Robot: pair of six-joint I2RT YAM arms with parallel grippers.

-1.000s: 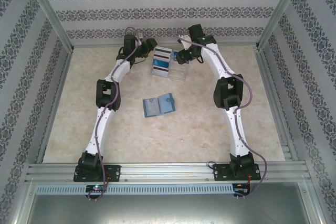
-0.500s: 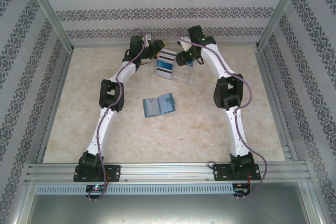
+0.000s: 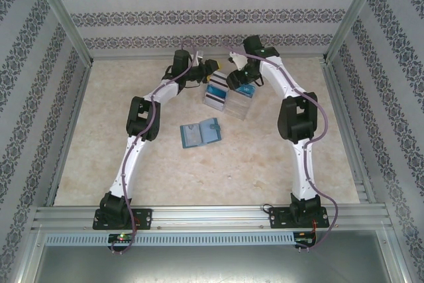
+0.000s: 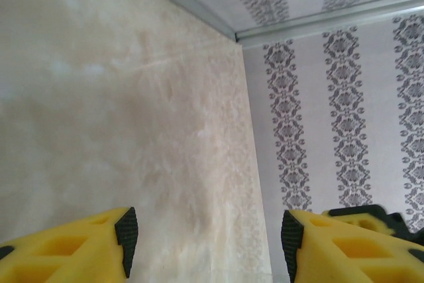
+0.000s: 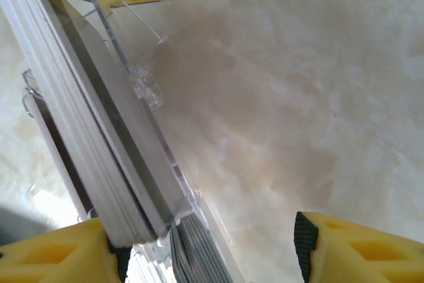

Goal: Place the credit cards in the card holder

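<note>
Near the middle of the desk's (image 3: 99, 137) far edge, the credit cards (image 3: 215, 95) stand on edge in several groups, too close-packed to count, in a clear plastic rack (image 3: 238, 106). The right fingers (image 3: 242, 86) are spread wide and grip nothing, with cards against one of them. The left fingers (image 3: 209, 65), just beside, are parted and empty. One card holder (image 3: 201, 133) lies open mid-desk, with bare desk around it.

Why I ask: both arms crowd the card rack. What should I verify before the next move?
1. Small teal folding card holder lies open, apart from both arms: ok.
2. Thin teal and white plastic credit cards in several groups in the clear plastic rack: ok.
3. Left gripper open, empty: ok.
4. Right gripper open, cards against one finger, no card gripped: not ok.
5. Clearance between the two grippers: cannot tell.
</note>
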